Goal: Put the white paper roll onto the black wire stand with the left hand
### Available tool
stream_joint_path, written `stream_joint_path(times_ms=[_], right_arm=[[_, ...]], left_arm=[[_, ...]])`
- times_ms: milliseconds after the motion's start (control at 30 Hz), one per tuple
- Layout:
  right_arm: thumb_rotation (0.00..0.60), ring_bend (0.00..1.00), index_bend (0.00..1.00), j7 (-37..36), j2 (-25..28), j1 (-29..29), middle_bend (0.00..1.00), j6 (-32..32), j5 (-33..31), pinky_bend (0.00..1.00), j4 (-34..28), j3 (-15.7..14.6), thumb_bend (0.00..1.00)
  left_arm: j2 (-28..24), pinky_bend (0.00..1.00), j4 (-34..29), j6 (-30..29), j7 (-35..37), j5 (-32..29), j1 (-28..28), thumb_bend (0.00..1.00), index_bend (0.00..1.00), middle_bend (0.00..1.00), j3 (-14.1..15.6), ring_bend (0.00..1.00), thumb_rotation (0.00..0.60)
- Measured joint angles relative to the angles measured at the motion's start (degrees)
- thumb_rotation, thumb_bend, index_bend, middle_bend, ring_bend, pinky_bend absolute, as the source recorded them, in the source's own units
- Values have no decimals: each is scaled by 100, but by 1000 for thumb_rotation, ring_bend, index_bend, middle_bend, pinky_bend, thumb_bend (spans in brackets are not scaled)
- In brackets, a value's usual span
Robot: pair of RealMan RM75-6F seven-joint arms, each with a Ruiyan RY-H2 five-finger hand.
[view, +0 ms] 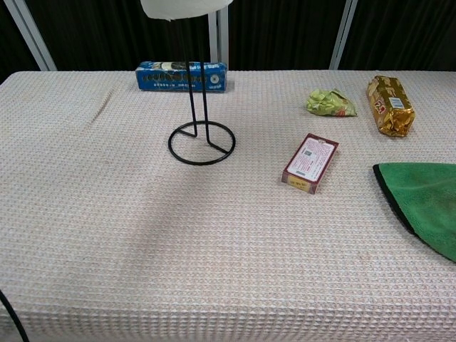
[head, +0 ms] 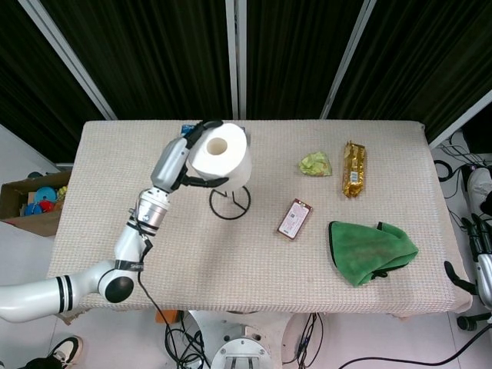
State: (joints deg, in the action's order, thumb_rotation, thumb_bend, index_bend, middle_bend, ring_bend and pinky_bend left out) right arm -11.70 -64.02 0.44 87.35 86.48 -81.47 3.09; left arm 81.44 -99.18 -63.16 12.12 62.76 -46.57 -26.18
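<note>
My left hand (head: 187, 157) grips the white paper roll (head: 221, 156) from its left side, core hole facing up, right above the black wire stand (head: 230, 204). In the chest view the roll's bottom edge (view: 185, 7) shows at the top of the frame with the stand's two upright wires (view: 197, 71) running up into it; the round base (view: 201, 142) rests on the cloth. The left hand itself is out of the chest view. My right hand shows only in the head view, at the right edge of the table.
A blue box (view: 181, 75) lies behind the stand. To the right lie a red-edged card box (view: 309, 162), a crumpled green wrapper (view: 330, 102), a gold packet (view: 389, 105) and a green cloth (view: 424, 201). The woven table cover (view: 142, 235) spreads in front.
</note>
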Motion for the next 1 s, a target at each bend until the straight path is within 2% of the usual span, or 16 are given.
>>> stream_joint_path(times_ms=[167,233,333,433,500,633,1000], right_arm=[[600,0,0,-13,-5,-7,0,-1,-8,0,12,-2,269],[600,0,0,-18,-1,-11,0,-2,-18,0,19,1,269],[600,0,0,-29,3,-14,0,1,-24,0,25,6,269],[600,0,0,-23,8,-12,0,-26,-32,0,22,-1,269],[600,0,0,-7,19,-9,0,-66,-50,0,6,-8,269],[600,0,0,-8,30,-7,0,-79,-64,0,-5,-8,269],[600,0,0,27,23,2,0,-77,-51,0,-19,-1,269]], left_arm=[[116,511,161,-15,-58,103,-32,334,290,497,90,491,600],[154,500,232,-1,-59,129,-51,333,237,464,114,469,600],[155,435,293,99,-86,157,-77,332,122,333,178,365,600],[109,318,337,270,-116,191,-101,327,12,150,268,197,600],[98,259,365,325,-75,222,-104,325,1,87,292,105,600],[175,222,540,219,141,366,-79,315,0,5,299,38,600],[169,211,608,200,416,416,29,280,0,0,322,27,600]])
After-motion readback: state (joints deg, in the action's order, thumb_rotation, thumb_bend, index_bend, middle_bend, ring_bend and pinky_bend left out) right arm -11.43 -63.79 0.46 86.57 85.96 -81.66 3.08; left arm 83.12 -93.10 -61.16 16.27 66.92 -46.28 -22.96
